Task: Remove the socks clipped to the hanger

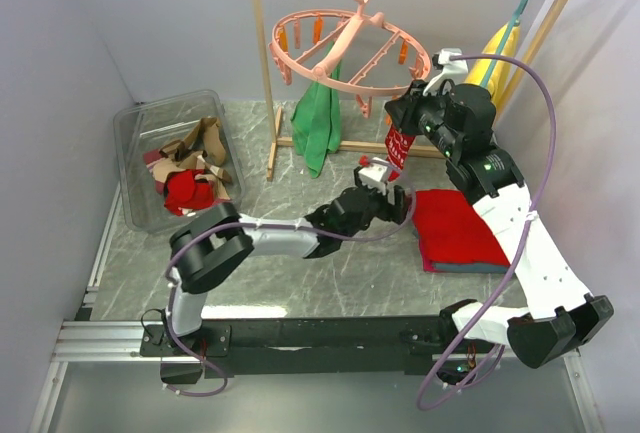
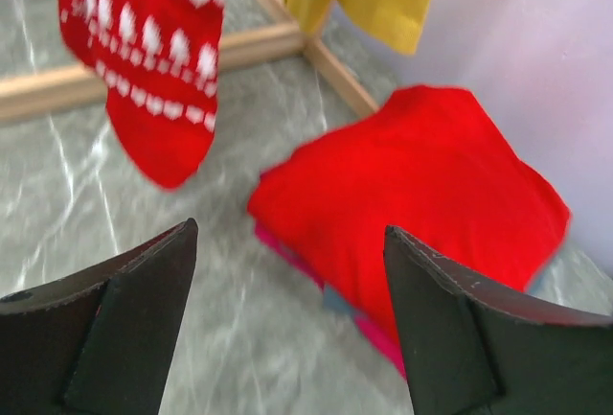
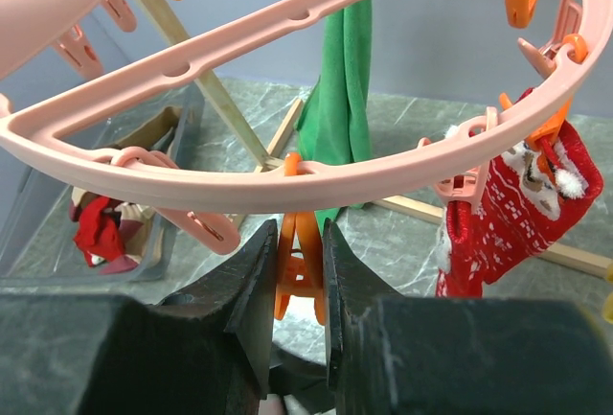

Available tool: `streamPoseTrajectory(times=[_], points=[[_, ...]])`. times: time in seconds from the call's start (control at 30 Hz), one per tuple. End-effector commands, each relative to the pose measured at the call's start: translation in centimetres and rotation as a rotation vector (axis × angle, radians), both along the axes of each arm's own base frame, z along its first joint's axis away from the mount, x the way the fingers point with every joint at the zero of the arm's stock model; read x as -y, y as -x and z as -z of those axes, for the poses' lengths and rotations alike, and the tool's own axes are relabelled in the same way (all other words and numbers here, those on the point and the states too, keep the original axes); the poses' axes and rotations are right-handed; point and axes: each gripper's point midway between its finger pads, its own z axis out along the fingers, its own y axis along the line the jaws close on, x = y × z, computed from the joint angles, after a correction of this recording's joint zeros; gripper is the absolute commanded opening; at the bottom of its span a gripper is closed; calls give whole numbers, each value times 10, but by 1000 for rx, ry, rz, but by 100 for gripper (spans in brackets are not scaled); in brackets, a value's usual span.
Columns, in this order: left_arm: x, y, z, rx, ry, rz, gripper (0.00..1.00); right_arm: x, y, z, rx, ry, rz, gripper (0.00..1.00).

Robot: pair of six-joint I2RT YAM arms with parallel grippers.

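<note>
The salmon-pink hanger hangs from a wooden rack's rail. In the right wrist view its ring runs just above my right gripper, which is shut on an orange clip peg under the rim. No sock shows in that peg. A red sock with white patterns hangs clipped to the ring to the right; it also shows as a red sock from above. My left gripper is low over the table below it, open with nothing between its fingers. That patterned sock hangs ahead of it to the left.
A clear bin at the left holds several red and tan socks. A long green cloth hangs from the ring. A folded red cloth lies on the table by the left gripper. Yellow cloth hangs at the right, and the rack's wooden base bars lie close.
</note>
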Motion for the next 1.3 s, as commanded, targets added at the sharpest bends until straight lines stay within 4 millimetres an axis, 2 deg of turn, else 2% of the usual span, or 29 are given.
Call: streamPoseTrajectory(times=[0.0, 0.03, 0.1, 0.13, 0.2, 0.23, 0.3, 0.33, 0.4, 0.43, 0.5, 0.53, 0.63, 0.67, 0.8, 0.93, 0.97, 1.03, 1.07, 1.13, 1.2, 1.27], points=[[13, -26, -18, 124, -10, -46, 83, 1, 16, -22, 54, -2, -7, 0], [15, -32, -25, 142, -3, -62, 83, 0, 17, -23, 57, -2, -11, 0], [17, -43, -15, 152, -40, -99, 82, -2, 18, -23, 59, 1, -15, 0], [20, -48, -20, 159, -40, -110, 81, -2, 19, -24, 61, 0, -16, 0], [19, -59, -12, 156, -55, -145, 78, -4, 21, -24, 60, 5, -20, 0], [21, -63, -16, 165, -49, -149, 77, -4, 21, -24, 61, 6, -20, 0], [21, -71, -10, 162, -53, -169, 70, -6, 21, -24, 62, 10, -22, 0], [24, -75, -17, 166, -39, -173, 69, -7, 23, -25, 66, 10, -25, 0], [24, -83, -9, 156, -55, -192, 66, -8, 23, -23, 62, 13, -26, 0], [26, -86, -15, 161, -42, -193, 65, -8, 23, -24, 66, 15, -24, 0], [26, -92, -10, 157, -54, -195, 61, -9, 23, -23, 64, 18, -26, 0], [26, -96, -14, 158, -47, -200, 59, -9, 24, -23, 64, 18, -26, 0], [28, -98, -11, 148, -47, -186, 49, -11, 25, -23, 66, 21, -30, 0], [28, -98, -11, 147, -45, -183, 41, -11, 25, -23, 65, 22, -28, 0], [25, -93, -13, 135, -51, -158, 24, -13, 28, -25, 70, 23, -35, 0], [27, -83, -23, 113, -49, -107, 6, -14, 28, -26, 67, 19, -37, 1], [28, -79, -32, 112, -38, -83, 4, -13, 28, -26, 62, 20, -39, 2], [28, -73, -36, 83, -27, -62, 1, -13, 29, -28, 60, 18, -38, 4], [29, -66, -47, 81, -9, -29, 1, -13, 29, -28, 58, 17, -37, 4], [30, -55, -46, 50, -1, 13, 1, -13, 30, -32, 55, 7, -32, 8], [33, -41, -55, 35, 7, 72, 1, -13, 31, -34, 42, 2, -31, 13], [31, -30, -61, 26, -5, 91, 1, -13, 31, -31, 19, 7, -31, 13]])
